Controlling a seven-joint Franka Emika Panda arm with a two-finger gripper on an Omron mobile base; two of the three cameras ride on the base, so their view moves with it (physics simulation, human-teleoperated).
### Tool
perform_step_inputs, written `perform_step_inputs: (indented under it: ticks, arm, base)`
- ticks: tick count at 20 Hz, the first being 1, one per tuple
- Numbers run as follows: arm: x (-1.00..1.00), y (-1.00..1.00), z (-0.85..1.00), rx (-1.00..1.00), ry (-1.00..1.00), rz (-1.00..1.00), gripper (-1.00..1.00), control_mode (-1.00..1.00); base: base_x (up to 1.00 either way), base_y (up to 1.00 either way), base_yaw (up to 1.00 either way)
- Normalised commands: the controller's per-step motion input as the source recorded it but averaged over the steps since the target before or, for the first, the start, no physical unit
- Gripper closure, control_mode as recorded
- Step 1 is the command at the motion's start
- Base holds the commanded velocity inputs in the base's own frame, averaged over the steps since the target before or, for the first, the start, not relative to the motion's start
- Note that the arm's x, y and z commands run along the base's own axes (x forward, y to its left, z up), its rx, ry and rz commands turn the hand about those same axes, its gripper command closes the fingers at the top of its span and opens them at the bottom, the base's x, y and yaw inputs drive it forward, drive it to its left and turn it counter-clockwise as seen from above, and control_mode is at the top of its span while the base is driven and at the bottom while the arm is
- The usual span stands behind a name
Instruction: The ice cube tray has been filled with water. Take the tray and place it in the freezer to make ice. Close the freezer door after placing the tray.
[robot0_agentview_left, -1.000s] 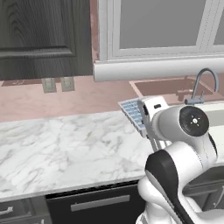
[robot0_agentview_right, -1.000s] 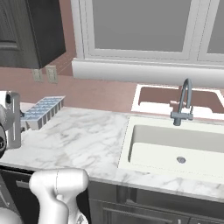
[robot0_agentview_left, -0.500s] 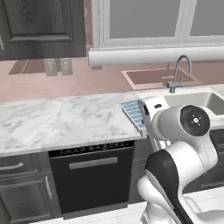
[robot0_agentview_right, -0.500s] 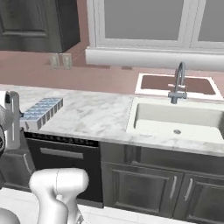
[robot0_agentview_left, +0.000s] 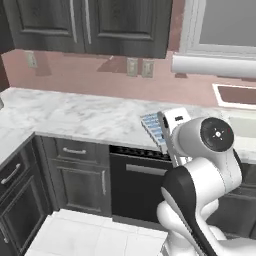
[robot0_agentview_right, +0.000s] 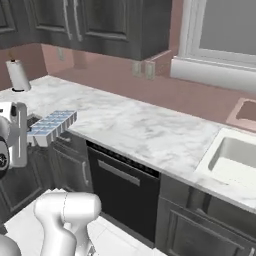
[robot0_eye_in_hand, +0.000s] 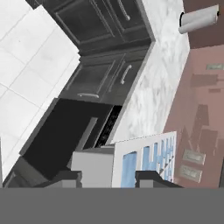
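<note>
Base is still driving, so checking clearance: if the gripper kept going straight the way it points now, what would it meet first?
Judging from the hand view, the gripper, holding the ice cube tray, points toward the marble counter; depth is unclear.

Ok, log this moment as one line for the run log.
phase: carrying | gripper: shut on ice cube tray | tray: off the marble counter, cells up | freezer: not reached
</note>
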Motion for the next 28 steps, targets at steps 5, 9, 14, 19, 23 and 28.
perform_step_inputs:
  ticks: [5, 9, 14, 19, 23, 28]
  arm:
    - [0.00, 0.00, 0.00, 0.00, 0.00, 0.00, 1.00, 1.00]
    - [0.00, 0.00, 0.00, 0.00, 0.00, 0.00, 1.00, 1.00]
    - [0.00, 0.00, 0.00, 0.00, 0.00, 0.00, 1.00, 1.00]
    - [0.00, 0.00, 0.00, 0.00, 0.00, 0.00, 1.00, 1.00]
    - [0.00, 0.00, 0.00, 0.00, 0.00, 0.00, 1.00, 1.00]
    - [0.00, 0.00, 0.00, 0.00, 0.00, 0.00, 1.00, 1.00]
  base:
    - [0.04, -0.01, 0.90]
    - [0.00, -0.13, 0.85]
    - [0.00, -0.23, 0.81]
    - [0.00, -0.28, 0.77]
    - [0.00, -0.31, 0.75]
    - [0.00, -0.28, 0.73]
